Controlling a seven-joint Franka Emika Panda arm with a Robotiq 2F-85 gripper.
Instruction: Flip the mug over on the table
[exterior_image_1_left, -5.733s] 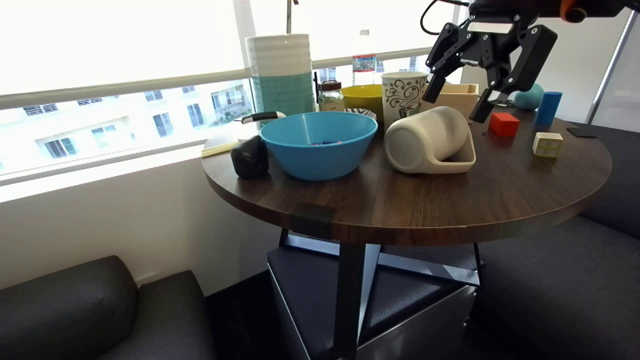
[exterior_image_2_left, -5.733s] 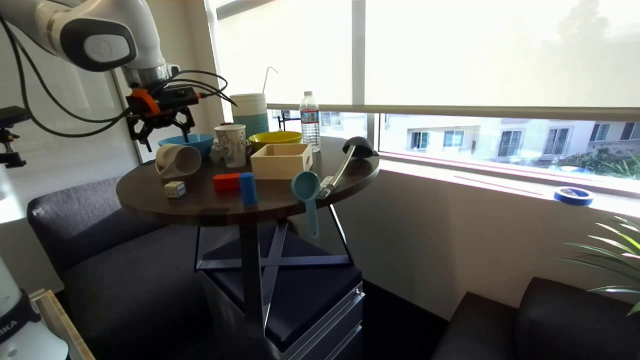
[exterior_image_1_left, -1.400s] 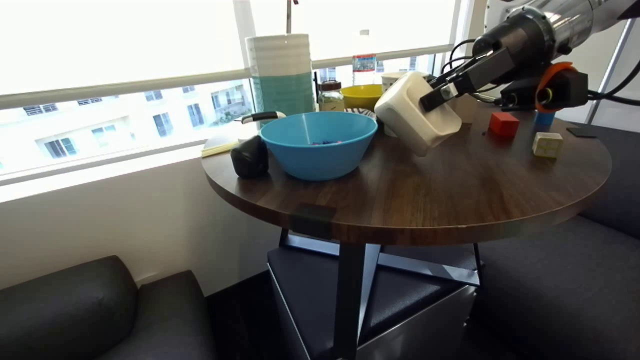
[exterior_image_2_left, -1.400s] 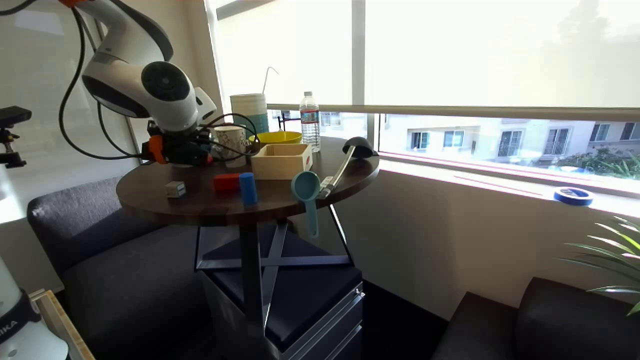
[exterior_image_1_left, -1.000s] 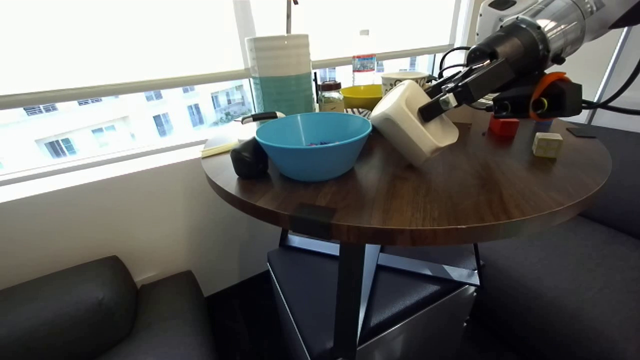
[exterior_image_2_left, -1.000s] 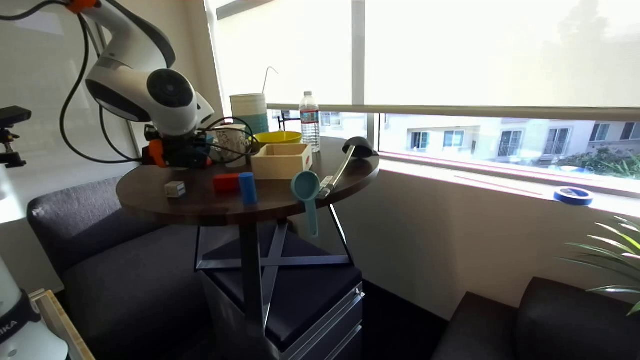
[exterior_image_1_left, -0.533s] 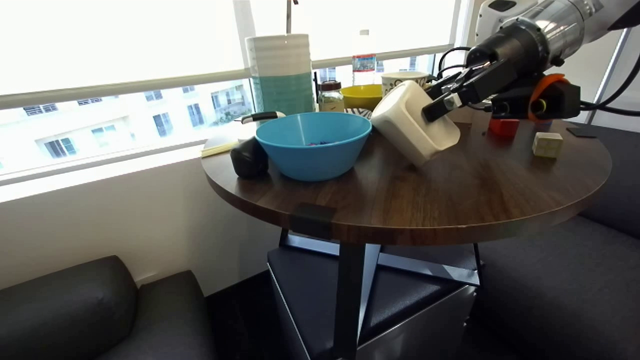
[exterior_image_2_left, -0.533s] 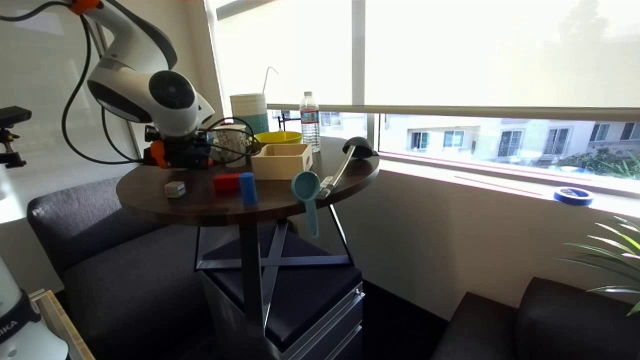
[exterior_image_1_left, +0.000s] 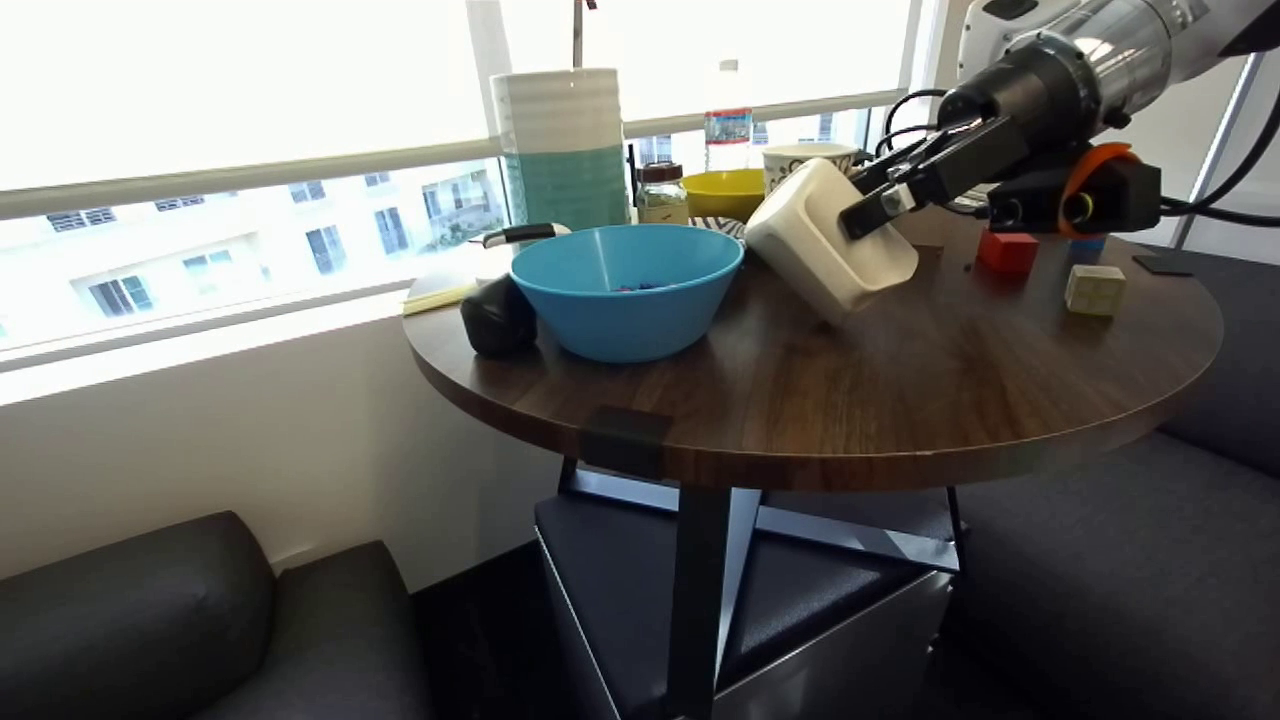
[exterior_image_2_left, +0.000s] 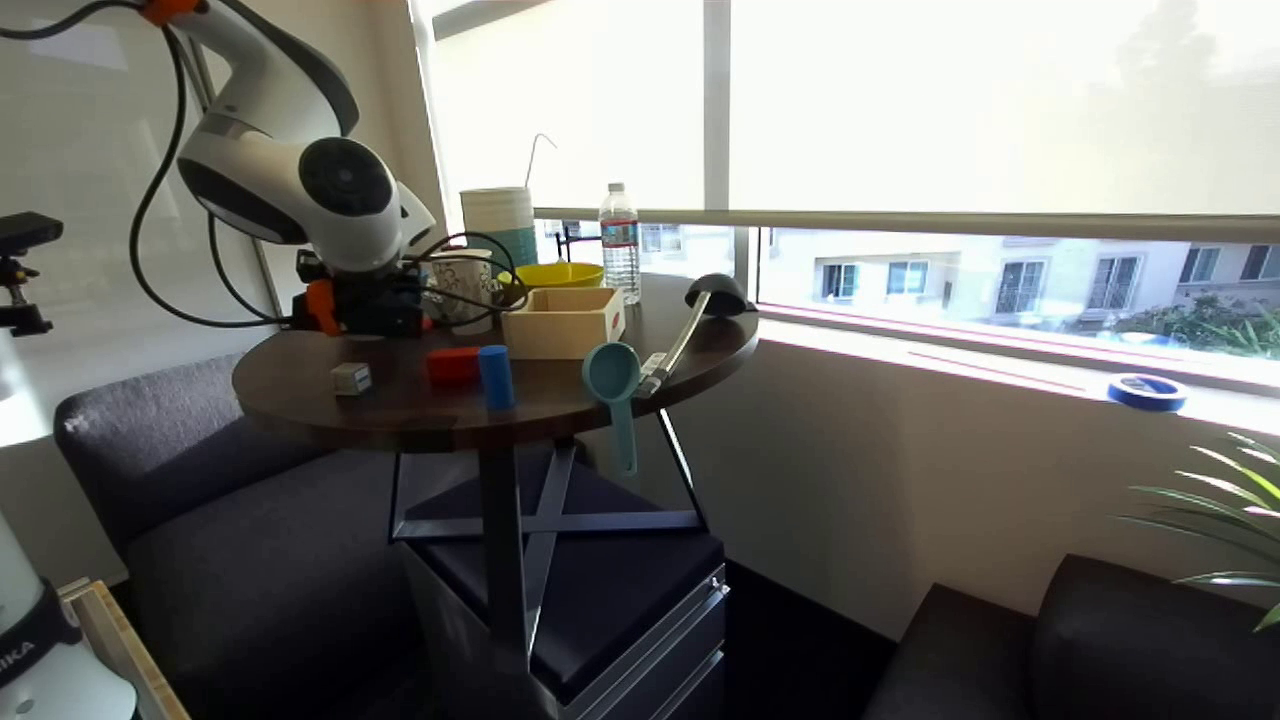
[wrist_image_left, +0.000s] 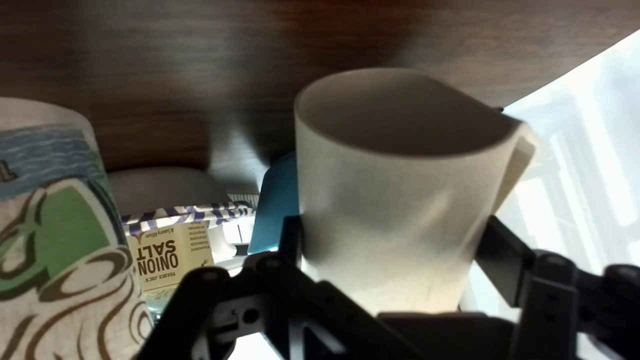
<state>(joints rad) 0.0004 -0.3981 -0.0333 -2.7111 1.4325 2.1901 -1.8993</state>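
No longer lying flat, the mug, clamped in the gripper, tilts mouth-down over the table, right of the bowl in an exterior view, so levelling likely remains.

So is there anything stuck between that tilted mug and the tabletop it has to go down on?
Nothing visible stands between the mug and the table beneath it. The blue bowl sits close beside the mug, though, and might crowd it during straightening; whether they touch, I can't tell.
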